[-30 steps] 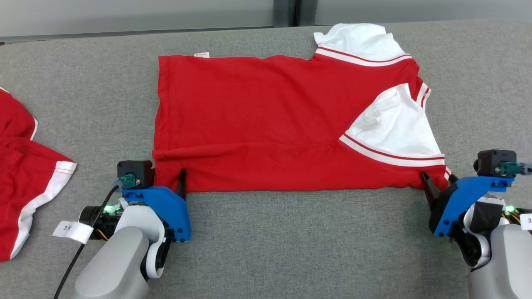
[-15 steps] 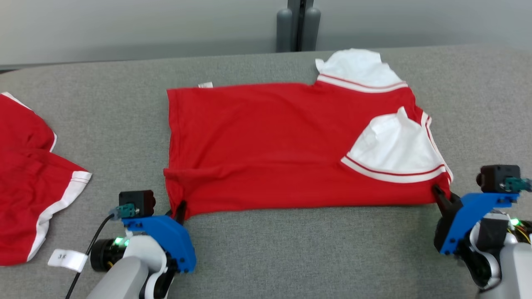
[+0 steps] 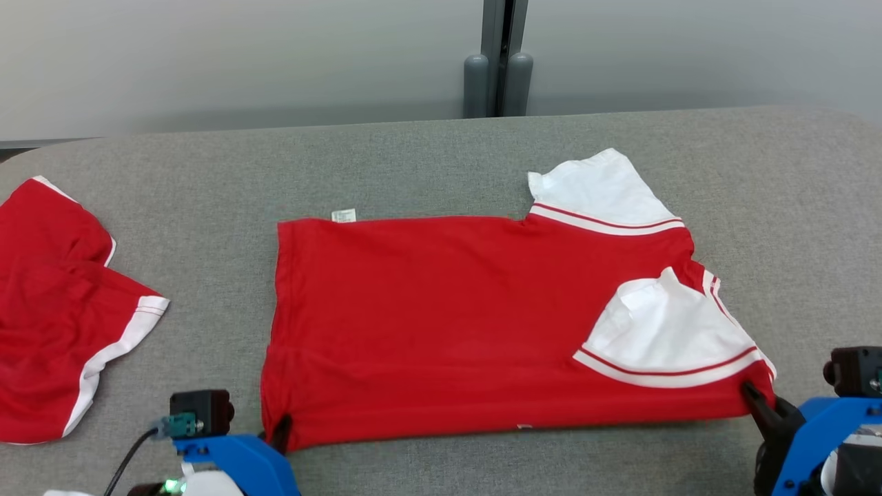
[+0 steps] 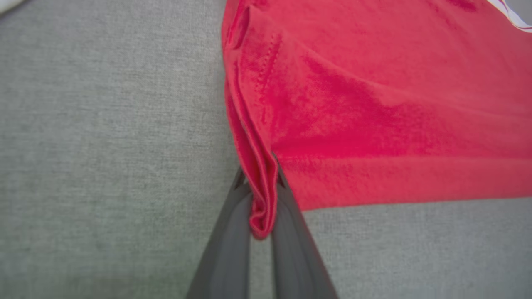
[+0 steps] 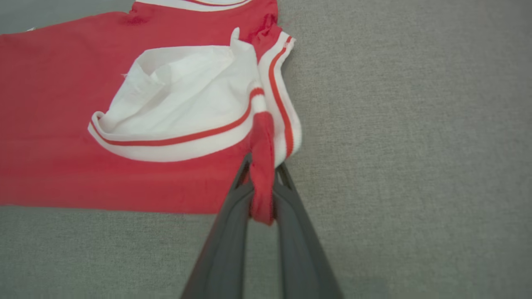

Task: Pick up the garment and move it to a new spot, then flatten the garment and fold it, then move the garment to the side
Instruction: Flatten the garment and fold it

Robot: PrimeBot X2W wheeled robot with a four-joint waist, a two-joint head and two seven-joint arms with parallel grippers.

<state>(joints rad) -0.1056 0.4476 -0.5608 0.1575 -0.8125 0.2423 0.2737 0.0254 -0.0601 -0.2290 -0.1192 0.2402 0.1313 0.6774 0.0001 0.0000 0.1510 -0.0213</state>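
Note:
The garment (image 3: 441, 324) is a red shirt with white sleeves and striped trim, folded and lying flat on the grey table (image 3: 427, 158). My left gripper (image 3: 281, 432) is shut on its near left corner. In the left wrist view a bunched fold of the garment (image 4: 374, 124) sits pinched at the left gripper (image 4: 261, 187), between its dark fingers (image 4: 226, 249). My right gripper (image 3: 752, 398) is shut on the near right corner, beside the folded white sleeve (image 3: 665, 331). The right wrist view has the right gripper (image 5: 262, 182) clamped on the garment (image 5: 50, 137) at its red edge by the striped collar.
A second red garment (image 3: 55, 310) with white trim lies crumpled at the table's left edge. A grey post (image 3: 497, 62) stands against the pale wall behind the table. Bare grey cloth surface lies in front of the shirt and to its right (image 5: 415, 145).
Both grippers closed on the garment's near corners and drew it toward me. The head camera tilted up, so more of the wall and far table edge appears.

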